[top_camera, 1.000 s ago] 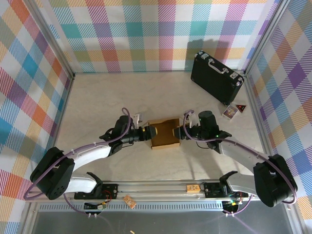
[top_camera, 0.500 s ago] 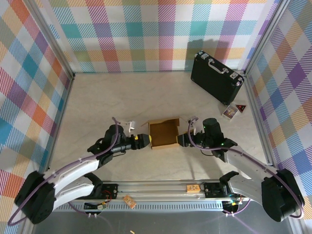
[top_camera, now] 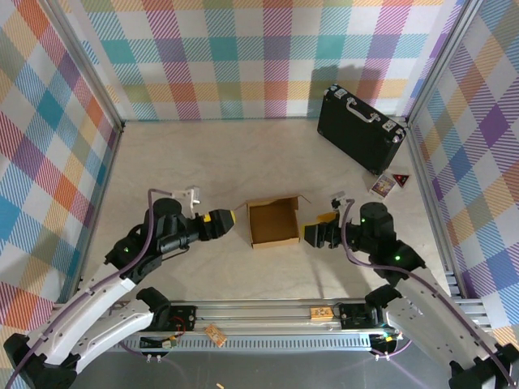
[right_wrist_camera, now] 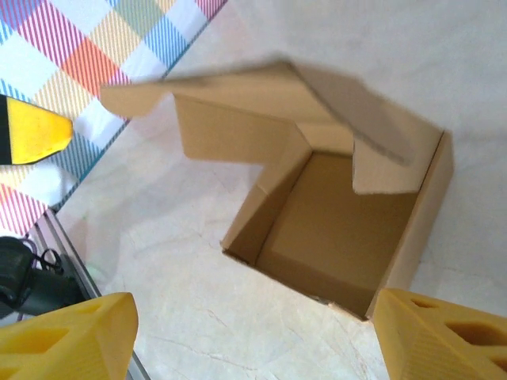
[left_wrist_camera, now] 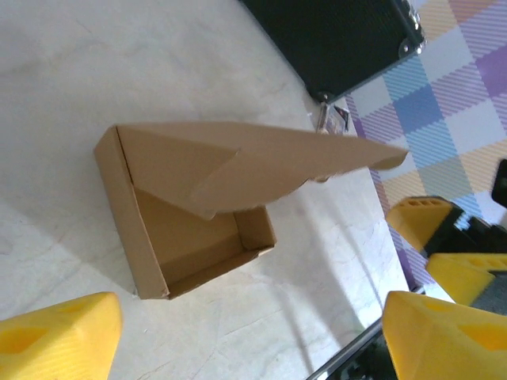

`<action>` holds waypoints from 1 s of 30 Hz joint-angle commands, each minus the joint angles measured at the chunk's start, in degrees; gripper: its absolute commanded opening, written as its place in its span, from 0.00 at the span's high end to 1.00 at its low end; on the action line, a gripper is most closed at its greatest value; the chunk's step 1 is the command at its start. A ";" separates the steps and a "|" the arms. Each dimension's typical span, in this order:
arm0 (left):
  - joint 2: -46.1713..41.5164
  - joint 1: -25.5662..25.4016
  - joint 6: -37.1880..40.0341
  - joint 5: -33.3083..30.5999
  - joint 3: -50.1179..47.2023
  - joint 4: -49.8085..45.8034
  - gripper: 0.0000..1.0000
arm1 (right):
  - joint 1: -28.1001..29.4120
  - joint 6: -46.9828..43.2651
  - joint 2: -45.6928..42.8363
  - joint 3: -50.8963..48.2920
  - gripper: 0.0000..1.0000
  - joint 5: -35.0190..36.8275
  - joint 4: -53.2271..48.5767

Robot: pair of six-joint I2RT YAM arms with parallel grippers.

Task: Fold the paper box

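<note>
— Paper box (top_camera: 273, 223): where do you see it?
— On your table (top_camera: 203, 162), toward its near edge, lid flap raised. Left gripper (top_camera: 222, 217) and right gripper (top_camera: 314, 232) flank it, both spread wide, empty.

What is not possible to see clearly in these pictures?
Small printed cards, top view: too small to read.
Brown corrugated cardboard box, right wrist view: its raised lid flap is blurred.
Black hard case with silver trim, left wrist view: cut off by the top edge.

Black hard case (top_camera: 361, 128) at far right, 2 small cards (top_camera: 381, 185) just beside it.
</note>
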 commanded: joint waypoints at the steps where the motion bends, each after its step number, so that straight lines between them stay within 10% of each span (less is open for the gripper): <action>1: 4.93 0.73 1.32 -4.11 7.86 -6.96 0.12 | 0.39 1.16 1.80 7.81 0.21 5.26 -7.08; 14: 34.91 9.48 3.35 6.84 26.74 -8.07 0.19 | -1.64 -2.12 36.46 36.98 0.23 10.31 -15.63; 30: 38.00 4.83 -0.99 14.11 6.20 11.79 0.32 | -1.66 0.94 35.60 18.50 0.33 3.20 -6.33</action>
